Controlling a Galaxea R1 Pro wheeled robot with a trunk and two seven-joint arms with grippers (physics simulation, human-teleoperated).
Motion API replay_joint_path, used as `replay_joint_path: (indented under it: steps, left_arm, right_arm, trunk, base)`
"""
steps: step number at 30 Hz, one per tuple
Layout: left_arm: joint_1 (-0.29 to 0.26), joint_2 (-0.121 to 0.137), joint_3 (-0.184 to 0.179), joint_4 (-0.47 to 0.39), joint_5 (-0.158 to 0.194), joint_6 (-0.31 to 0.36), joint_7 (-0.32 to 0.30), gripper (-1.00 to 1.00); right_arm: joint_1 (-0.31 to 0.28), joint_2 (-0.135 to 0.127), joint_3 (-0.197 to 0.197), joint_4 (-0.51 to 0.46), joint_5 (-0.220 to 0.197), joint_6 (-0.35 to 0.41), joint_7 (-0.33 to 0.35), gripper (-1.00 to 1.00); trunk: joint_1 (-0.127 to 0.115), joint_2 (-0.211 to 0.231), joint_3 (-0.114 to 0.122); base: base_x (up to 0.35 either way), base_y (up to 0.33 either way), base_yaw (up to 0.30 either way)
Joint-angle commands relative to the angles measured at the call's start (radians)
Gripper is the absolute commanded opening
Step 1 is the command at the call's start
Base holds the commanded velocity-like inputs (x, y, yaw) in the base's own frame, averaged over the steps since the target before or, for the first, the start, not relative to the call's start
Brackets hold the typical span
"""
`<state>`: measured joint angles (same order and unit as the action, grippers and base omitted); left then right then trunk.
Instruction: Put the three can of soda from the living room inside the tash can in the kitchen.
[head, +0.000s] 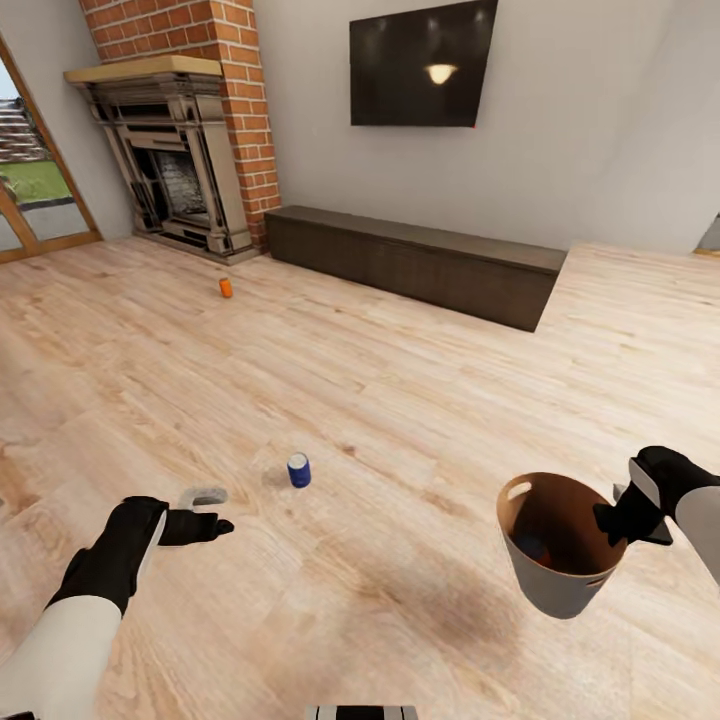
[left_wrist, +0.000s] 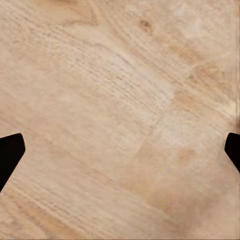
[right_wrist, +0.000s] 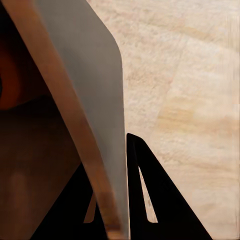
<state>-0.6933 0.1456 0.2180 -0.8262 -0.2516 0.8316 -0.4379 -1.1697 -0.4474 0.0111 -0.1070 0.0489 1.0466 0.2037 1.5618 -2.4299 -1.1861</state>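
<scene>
right tool (head: 622, 520) pinching trash can (head: 560, 585) rim, mouth up | left tool (head: 205, 512) spread | blue can (head: 298, 470) upright

Even, bright, soft indoor light with daylight at the window (head: 30, 180) in the upper left, a lamp glare on the TV (head: 424, 62), faint shadows on the floor (head: 400, 400), wide-angle bending at edges, wrist views slightly blurred.

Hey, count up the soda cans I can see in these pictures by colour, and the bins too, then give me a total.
Bright orange soda can on the floor near the fireplace: 1
Dark blue soda can standing on the floor: 1
Red-orange soda can partly visible inside the bin: 1
Round grey-white bin with brown inside: 1
Total: 4
</scene>
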Motion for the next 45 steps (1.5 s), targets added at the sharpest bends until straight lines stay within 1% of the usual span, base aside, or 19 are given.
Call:
replay_joint_path:
  steps: [1,2,3,7,8,9,12,15,19,21,25,27,31,32,34,36,37,40,45]
  left_arm:
    - [0.000,-0.002,0.000,0.000,0.000,0.000,0.000,1.00]
    - [0.000,-0.006,0.000,0.001,0.000,0.000,0.000,1.00]
    - [0.000,-0.007,0.000,0.001,0.000,0.000,0.000,1.00]
    - [0.000,-0.010,0.001,0.001,0.000,0.000,0.000,1.00]
    - [0.000,-0.014,0.001,0.002,-0.001,-0.001,0.001,1.00]
    - [0.000,-0.019,0.001,0.003,-0.001,-0.001,0.002,1.00]
    - [0.000,-0.047,0.000,0.002,-0.002,0.000,0.008,1.00]
    - [-0.001,-0.059,0.000,0.001,-0.002,0.000,0.015,1.00]
    - [-0.010,-0.068,0.000,0.001,-0.002,0.000,0.019,1.00]
    - [-0.020,-0.073,0.000,0.002,-0.002,0.000,0.020,1.00]
    - [-0.027,-0.088,0.000,0.003,-0.004,0.000,0.020,1.00]
    - [-0.028,-0.090,0.000,0.003,-0.004,0.000,0.021,1.00]
    - [-0.029,-0.092,-0.001,0.001,-0.002,0.003,0.021,1.00]
    - [-0.029,-0.093,-0.001,0.001,-0.002,0.003,0.021,1.00]
    - [-0.029,-0.093,-0.001,0.001,-0.002,0.003,0.021,1.00]
    - [-0.029,-0.093,0.000,0.001,-0.002,0.002,0.022,1.00]
    - [-0.029,-0.093,0.000,0.001,-0.002,0.002,0.022,1.00]
    - [-0.029,-0.093,0.000,0.001,-0.002,0.002,0.024,1.00]
    - [-0.029,-0.093,-0.001,0.001,-0.004,0.000,0.031,1.00]
  right_arm:
    - [-0.008,0.000,-0.013,-0.005,-0.010,0.001,0.007,-1.00]
    - [-0.038,0.003,-0.013,-0.006,-0.010,0.001,0.007,-1.00]
    - [-0.056,0.004,-0.013,-0.006,-0.010,0.001,0.006,-1.00]
    - [-0.092,0.006,-0.013,-0.007,-0.010,0.001,0.007,-1.00]
    - [-0.098,0.007,-0.014,-0.007,-0.009,0.001,0.007,-1.00]
    - [-0.100,0.008,-0.015,-0.008,-0.009,0.001,0.007,-1.00]
    - [-0.105,0.011,-0.015,-0.008,-0.010,0.001,0.006,-1.00]
    - [-0.107,0.013,-0.014,-0.008,-0.011,0.001,0.006,-1.00]
    - [-0.108,0.020,-0.013,-0.008,-0.011,0.001,0.006,-1.00]
    - [-0.108,0.030,-0.011,-0.008,-0.010,0.001,0.006,-1.00]
    - [-0.109,0.062,-0.010,-0.011,-0.008,0.001,0.005,-1.00]
    - [-0.114,0.070,-0.010,-0.016,-0.009,0.001,0.005,-1.00]
    - [-0.167,0.100,-0.009,-0.002,-0.010,0.001,0.003,-1.00]
    - [-0.173,0.103,-0.009,0.004,-0.010,0.001,0.002,-1.00]
    - [-0.188,0.108,-0.005,0.017,-0.010,0.001,0.001,-1.00]
    - [-0.226,0.110,0.011,0.045,-0.011,0.001,0.000,-1.00]
    - [-0.234,0.111,0.015,0.053,-0.011,0.001,-0.001,-1.00]
    - [-0.254,0.112,0.028,0.072,-0.011,0.001,-0.001,-1.00]
    - [-0.265,0.112,0.037,0.084,-0.011,0.001,-0.002,-1.00]
  trunk:
    - [0.000,0.000,0.000]
    - [0.000,0.000,0.000]
    - [0.000,0.000,0.000]
    - [0.000,0.000,0.000]
    - [0.000,0.000,0.000]
    - [0.000,0.000,0.000]
    - [0.000,0.000,0.000]
    - [0.000,0.000,0.000]
    - [0.000,0.000,0.000]
    - [0.000,0.000,0.000]
    - [0.000,0.000,0.000]
    - [0.000,0.000,0.000]
    - [0.000,0.000,0.000]
    - [0.000,0.000,0.000]
    - [0.000,0.000,0.000]
    - [0.000,0.000,0.000]
    - [0.000,0.000,0.000]
    - [0.000,0.000,0.000]
    - [0.000,0.000,0.000]
  base:
    - [0.268,-0.207,0.000]
    - [0.268,-0.207,0.000]
    - [0.268,-0.207,0.000]
    - [0.270,-0.203,0.000]
    - [0.279,-0.186,0.000]
    - [0.281,-0.183,0.000]
    - [0.284,-0.177,0.000]
    - [0.286,-0.173,0.000]
    - [0.287,-0.172,0.000]
    - [0.288,-0.171,0.000]
    - [0.288,-0.171,0.000]
    - [0.288,-0.171,0.000]
    - [0.288,-0.171,0.000]
    - [0.288,-0.171,0.000]
    - [0.288,-0.171,0.000]
    - [0.287,-0.171,0.000]
    - [0.280,-0.168,0.000]
    - [0.245,-0.138,0.000]
    - [0.183,-0.042,0.000]
